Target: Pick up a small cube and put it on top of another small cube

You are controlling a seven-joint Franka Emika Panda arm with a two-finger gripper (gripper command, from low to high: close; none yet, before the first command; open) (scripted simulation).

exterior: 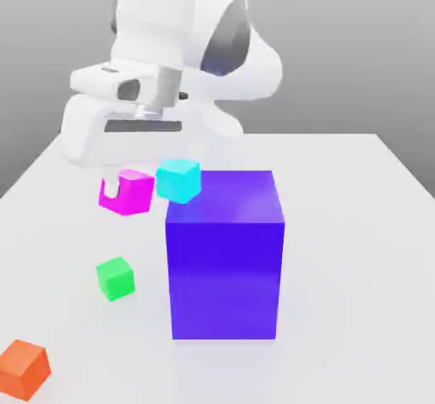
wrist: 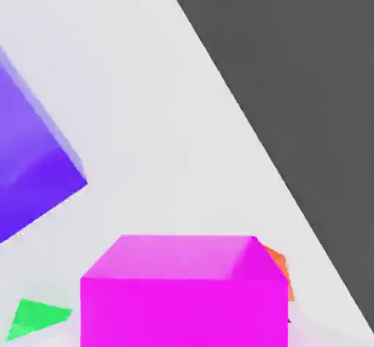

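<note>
The claw (exterior: 125, 190) is gripping the magenta cube (exterior: 134, 193), its jaws closing on the sides, and is holding it up off the bench (exterior: 357, 266). The green cube (exterior: 115, 279), the intended base, is resting on the bench with its top unoccupied. In the exterior view it is lying to the left of the big purple-blue block (exterior: 225, 279), apart from it. The orange cube (exterior: 24, 370) is sitting farther toward the exterior view's left.

Assessment: the pick is appearing complete, and the transfer toward the green cube is now being the step in hand; stacking is remaining to be done. The next move is calling for bringing the magenta cube directly above the green one, matching their faces, then lowering gently until they are touching before releasing. An off-centre release is risking a topple.
</note>
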